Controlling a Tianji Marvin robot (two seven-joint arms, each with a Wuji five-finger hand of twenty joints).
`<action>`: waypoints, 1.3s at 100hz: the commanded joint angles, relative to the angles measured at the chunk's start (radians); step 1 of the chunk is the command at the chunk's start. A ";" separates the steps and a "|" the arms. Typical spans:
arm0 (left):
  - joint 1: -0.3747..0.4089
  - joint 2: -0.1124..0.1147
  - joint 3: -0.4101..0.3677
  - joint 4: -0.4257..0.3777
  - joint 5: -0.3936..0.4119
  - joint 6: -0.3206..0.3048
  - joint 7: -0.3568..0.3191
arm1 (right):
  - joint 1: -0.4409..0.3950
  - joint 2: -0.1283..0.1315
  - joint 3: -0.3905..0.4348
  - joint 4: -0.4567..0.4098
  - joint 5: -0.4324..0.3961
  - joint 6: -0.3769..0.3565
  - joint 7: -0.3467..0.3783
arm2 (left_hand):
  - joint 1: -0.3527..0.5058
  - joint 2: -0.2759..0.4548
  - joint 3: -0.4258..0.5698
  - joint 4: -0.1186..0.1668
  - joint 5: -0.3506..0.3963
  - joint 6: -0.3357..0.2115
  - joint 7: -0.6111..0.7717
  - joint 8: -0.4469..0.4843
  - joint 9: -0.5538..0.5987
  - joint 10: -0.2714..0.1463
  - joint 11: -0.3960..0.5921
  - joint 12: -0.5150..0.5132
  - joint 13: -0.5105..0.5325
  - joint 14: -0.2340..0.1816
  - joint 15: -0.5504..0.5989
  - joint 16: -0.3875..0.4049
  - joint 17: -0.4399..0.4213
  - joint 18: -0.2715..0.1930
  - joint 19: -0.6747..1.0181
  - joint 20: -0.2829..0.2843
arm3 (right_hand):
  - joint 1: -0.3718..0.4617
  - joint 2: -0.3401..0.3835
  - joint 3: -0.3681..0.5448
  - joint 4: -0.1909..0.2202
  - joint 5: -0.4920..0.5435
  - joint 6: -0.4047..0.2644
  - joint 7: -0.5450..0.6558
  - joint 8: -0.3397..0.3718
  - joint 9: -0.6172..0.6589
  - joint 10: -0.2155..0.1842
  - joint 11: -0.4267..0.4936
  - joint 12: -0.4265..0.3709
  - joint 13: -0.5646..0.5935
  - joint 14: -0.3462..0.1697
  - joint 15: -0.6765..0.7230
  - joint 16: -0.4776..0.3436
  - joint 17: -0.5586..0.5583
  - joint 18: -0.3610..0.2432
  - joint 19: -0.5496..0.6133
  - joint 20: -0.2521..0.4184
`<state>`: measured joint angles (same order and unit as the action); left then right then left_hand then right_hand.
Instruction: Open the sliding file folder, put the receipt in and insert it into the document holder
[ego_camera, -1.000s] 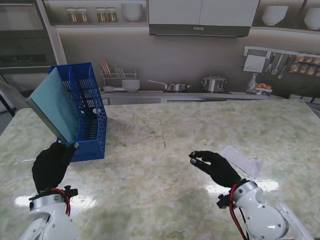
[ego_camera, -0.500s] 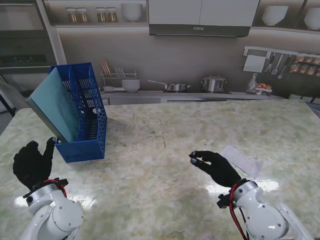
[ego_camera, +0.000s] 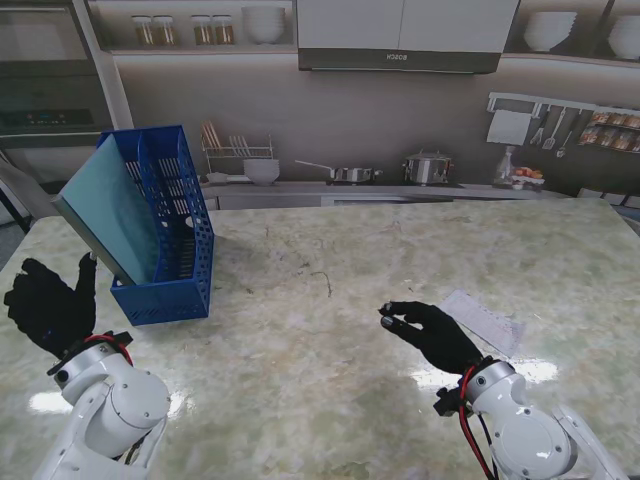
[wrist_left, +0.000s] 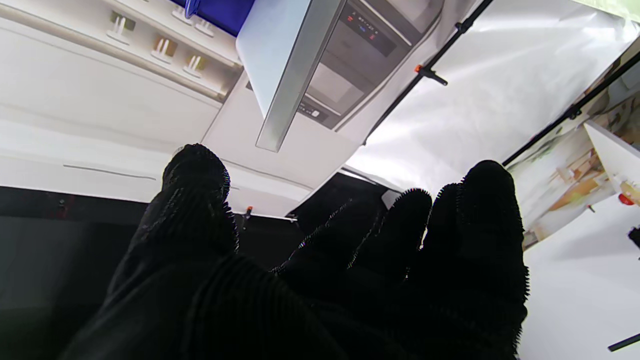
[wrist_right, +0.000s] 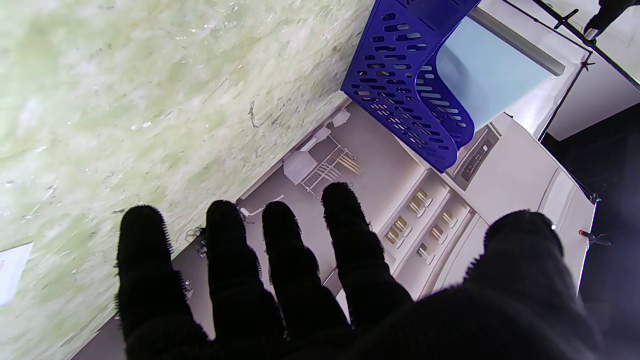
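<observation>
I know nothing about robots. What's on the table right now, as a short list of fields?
folder: light blue, standing tilted in the holder
holder: blue mesh, far left on the table
receipt: white slip, flat, just beyond the right hand
left hand: open, raised beside the holder, holding nothing
right hand: open, fingers extended, holding nothing

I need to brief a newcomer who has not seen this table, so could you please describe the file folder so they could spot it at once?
Start at the marble table and look to its far left, where a blue mesh document holder stands. The file folder leans tilted in it, sticking out over the left side. It is the only flat pale-teal sheet with a grey spine; the white receipt lies flat at the right.
</observation>
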<state>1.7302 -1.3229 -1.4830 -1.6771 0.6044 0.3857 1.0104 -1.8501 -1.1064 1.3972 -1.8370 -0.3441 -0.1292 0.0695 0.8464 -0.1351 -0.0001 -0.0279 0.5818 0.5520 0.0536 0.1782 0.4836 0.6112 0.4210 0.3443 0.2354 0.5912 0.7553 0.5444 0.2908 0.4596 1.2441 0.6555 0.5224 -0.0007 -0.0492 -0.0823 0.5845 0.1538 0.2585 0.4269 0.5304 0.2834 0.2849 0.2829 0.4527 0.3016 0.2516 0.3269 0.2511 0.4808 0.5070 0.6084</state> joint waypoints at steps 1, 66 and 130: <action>-0.022 -0.005 -0.002 0.005 -0.011 -0.001 -0.009 | -0.007 -0.001 -0.003 -0.003 0.002 0.005 0.004 | -0.012 0.019 -0.008 -0.001 -0.062 0.069 -0.046 -0.024 -0.068 0.046 -0.038 -0.030 -0.059 0.107 -0.034 -0.031 -0.028 -0.032 -0.026 0.001 | -0.003 -0.013 -0.008 -0.014 0.035 0.003 0.003 -0.008 0.004 0.011 -0.002 -0.008 0.017 -0.009 0.007 -0.004 0.003 0.026 -0.014 0.026; -0.220 -0.030 0.019 0.158 -0.142 0.074 -0.073 | -0.010 0.001 -0.003 -0.008 0.005 0.011 0.013 | -0.030 0.059 -0.009 -0.001 -0.366 0.058 -0.067 -0.019 -0.299 -0.048 -0.119 0.004 -0.177 0.061 -0.118 -0.141 -0.245 -0.089 -0.111 -0.054 | -0.004 -0.015 -0.008 -0.014 0.040 0.012 0.000 -0.006 0.007 0.026 -0.004 -0.008 0.019 -0.004 0.009 -0.004 0.008 0.028 -0.016 0.030; -0.368 -0.038 0.105 0.328 -0.142 0.175 -0.123 | -0.004 0.002 -0.004 -0.006 0.015 0.018 0.023 | 0.015 0.053 -0.003 0.002 -0.280 0.044 -0.054 -0.003 -0.270 -0.069 -0.011 0.021 -0.166 0.049 -0.026 -0.100 -0.228 -0.131 -0.080 -0.044 | 0.000 -0.016 -0.006 -0.013 0.044 0.024 -0.004 -0.006 0.016 -0.020 0.007 -0.007 0.035 -0.046 0.007 -0.011 0.007 0.024 -0.018 0.031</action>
<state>1.3764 -1.3577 -1.3853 -1.3450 0.4647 0.5562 0.9039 -1.8494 -1.1050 1.3965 -1.8400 -0.3322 -0.1168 0.0875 0.8359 -0.1015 -0.0001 -0.0279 0.2884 0.5728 0.0062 0.1693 0.2112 0.5747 0.3930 0.3613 0.0803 0.5899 0.7055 0.4313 0.0561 0.4301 1.1414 0.6288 0.5224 -0.0009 -0.0492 -0.0822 0.6079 0.1770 0.2573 0.4269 0.5346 0.2929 0.2849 0.2829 0.4695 0.2826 0.2521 0.3269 0.2565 0.4813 0.4965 0.6188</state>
